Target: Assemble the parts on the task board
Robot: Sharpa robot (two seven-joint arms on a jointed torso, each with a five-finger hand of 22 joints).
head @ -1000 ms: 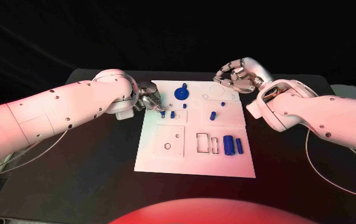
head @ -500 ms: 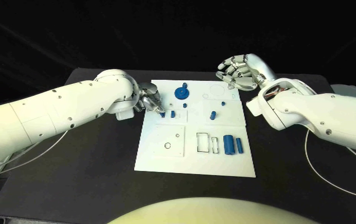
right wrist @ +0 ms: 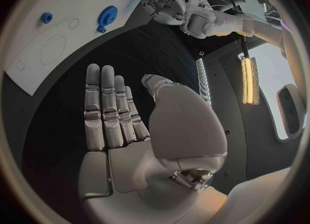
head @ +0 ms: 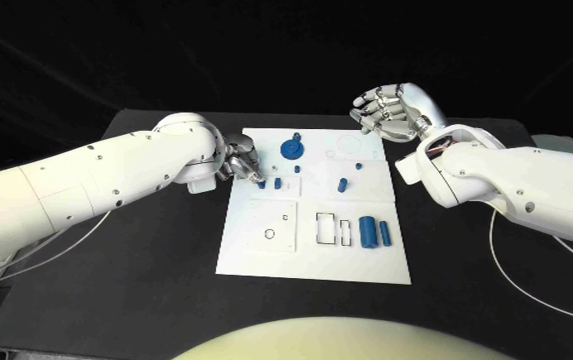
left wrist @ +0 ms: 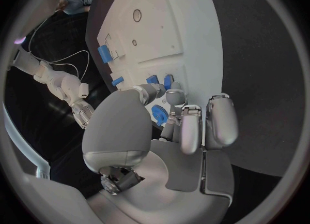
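Your silver left hand (head: 243, 164) stays at the flat white task board's (head: 313, 252) upper left edge, fingertips closed on a small blue peg (head: 262, 183) just beside its twin (head: 277, 183). Your right hand (head: 392, 114) has opened at upper right, fingers spread and empty, so insertion looks unfinished.

My left hand (head: 243, 164) crowds the task board's (head: 272, 262) left edge, fingers down among the small blue pegs (head: 277, 184) there. The blue gear (head: 292, 148) stands just beyond them. My right hand (head: 392, 113) hangs flat-fingered past the far right corner, off the board. The near half lies unblocked, apart from two blue cylinders (head: 375, 233) toward its right
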